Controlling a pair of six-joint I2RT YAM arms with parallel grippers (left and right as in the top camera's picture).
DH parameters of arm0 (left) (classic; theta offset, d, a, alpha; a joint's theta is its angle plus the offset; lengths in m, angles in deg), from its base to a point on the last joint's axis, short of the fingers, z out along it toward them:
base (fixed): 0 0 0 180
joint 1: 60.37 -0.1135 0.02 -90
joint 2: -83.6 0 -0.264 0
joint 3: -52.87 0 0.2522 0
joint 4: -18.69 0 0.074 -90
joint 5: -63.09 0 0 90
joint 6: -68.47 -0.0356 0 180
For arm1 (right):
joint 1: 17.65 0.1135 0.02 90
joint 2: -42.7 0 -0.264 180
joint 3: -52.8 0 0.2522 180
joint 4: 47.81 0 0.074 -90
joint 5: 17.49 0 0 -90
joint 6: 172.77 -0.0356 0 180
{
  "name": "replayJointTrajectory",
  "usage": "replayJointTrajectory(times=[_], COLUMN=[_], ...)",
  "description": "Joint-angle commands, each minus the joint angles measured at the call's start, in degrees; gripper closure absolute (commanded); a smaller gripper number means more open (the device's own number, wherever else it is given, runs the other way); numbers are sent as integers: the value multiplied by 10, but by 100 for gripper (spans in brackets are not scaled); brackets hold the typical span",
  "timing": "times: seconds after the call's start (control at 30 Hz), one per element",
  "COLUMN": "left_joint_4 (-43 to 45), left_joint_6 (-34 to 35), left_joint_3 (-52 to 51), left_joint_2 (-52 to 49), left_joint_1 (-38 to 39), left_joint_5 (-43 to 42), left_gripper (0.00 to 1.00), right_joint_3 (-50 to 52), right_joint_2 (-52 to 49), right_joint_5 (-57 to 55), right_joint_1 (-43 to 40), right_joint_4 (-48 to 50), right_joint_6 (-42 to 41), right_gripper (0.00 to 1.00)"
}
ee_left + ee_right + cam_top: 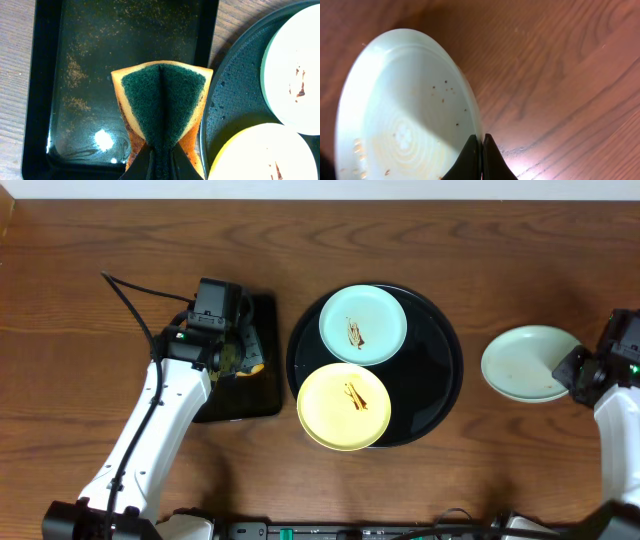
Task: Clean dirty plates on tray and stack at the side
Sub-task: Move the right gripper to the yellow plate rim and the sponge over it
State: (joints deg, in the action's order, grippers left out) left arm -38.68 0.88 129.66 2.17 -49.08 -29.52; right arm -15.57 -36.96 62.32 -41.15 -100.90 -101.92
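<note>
The blue-green plate (363,323) and yellow plate (344,406), both brown-smeared, lie flat on the tray (440,370). The right hand (482,150) pinches the rim of a third plate (525,362); the left hand (160,165) clenches the sponge (162,100).

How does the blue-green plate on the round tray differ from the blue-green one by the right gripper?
The tray plate sits on the round tray; the side plate is off it, over the wooden table. The tray plate has a brown smear; the side plate shows only faint specks. The right gripper pinches the side plate's rim; no gripper holds the tray plate. Both are small, round, pale blue-green.
</note>
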Motion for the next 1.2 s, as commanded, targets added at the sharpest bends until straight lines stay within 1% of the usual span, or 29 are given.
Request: replayJointTrajectory(times=[0.0,0.13,0.33,0.47,0.63,0.77,0.9,0.93,1.0,1.07,1.17], left_joint_4=[-5,-5,-5,-5,-5,-5,-5,-5,-5,-5,-5], left_joint_6=[-8,-8,-8,-8,-8,-8,-8,-8,-8,-8,-8], left_joint_3=[4,4,4,4,4,4,4,4,4,4,4], left_joint_2=[11,11,11,11,11,11,11,11,11,11,11], left_joint_1=[-3,-3,-3,-3,-3,-3,-3,-3,-3,-3,-3], left_joint_5=[5,5,5,5,5,5,5,5,5,5,5], left_gripper=[92,93,92,92,93,92,93,92,92,92,92], right_joint_3=[5,5,4,4,4,4,4,4,2,-4,-17], right_joint_2=[-36,-55,-56,-66,-107,-148,-161,-159,-153,-141,-122], right_joint_5=[46,82,92,73,28,27,35,46,78,107,109], right_joint_1=[-12,-13,-14,-24,-30,-32,-31,-30,-27,-19,-3], right_joint_4=[14,89,207,227,229,239,244,246,248,244,214], right_joint_6=[-34,-26,21,21,28,30,30,40,63,88,103], right_gripper=[99,99,99,99,99,99,99,96,85,83,77])
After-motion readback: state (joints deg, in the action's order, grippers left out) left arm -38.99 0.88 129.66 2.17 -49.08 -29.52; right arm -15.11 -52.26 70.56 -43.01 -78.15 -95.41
